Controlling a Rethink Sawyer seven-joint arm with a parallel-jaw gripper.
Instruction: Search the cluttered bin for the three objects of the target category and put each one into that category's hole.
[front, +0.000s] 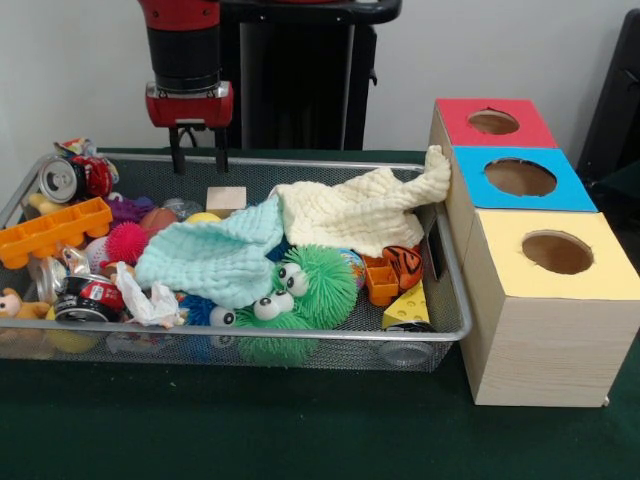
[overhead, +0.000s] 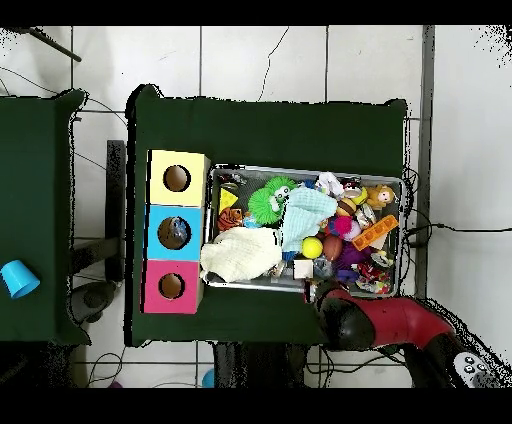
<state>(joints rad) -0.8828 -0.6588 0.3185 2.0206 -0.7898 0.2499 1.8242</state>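
A wire mesh bin (front: 300, 341) (overhead: 300, 169) holds a heap of toys. Among them are a cream cloth (front: 350, 210) (overhead: 240, 255), a mint cloth (front: 215, 255) (overhead: 305, 215), green fuzzy toys with eyes (front: 320, 280) (overhead: 268, 200), an orange brick (front: 50, 230) (overhead: 375, 232), a wooden block (front: 226, 198) (overhead: 303, 268), a pink spiky ball (front: 127, 241), drink cans (front: 58, 180) and a yellow cheese wedge (front: 408, 305). My gripper (front: 198, 155) hangs open and empty over the bin's far rim, just left of the wooden block. In the overhead view the red arm (overhead: 345, 312) covers it.
Beside the bin stands a wooden box with a red hole (front: 493, 122) (overhead: 171, 286), a blue hole (front: 520, 177) (overhead: 173, 232) and a yellow hole (front: 557, 252) (overhead: 177, 178). The cream cloth's corner leans against the box. A blue cup (overhead: 17, 278) sits on a neighbouring table.
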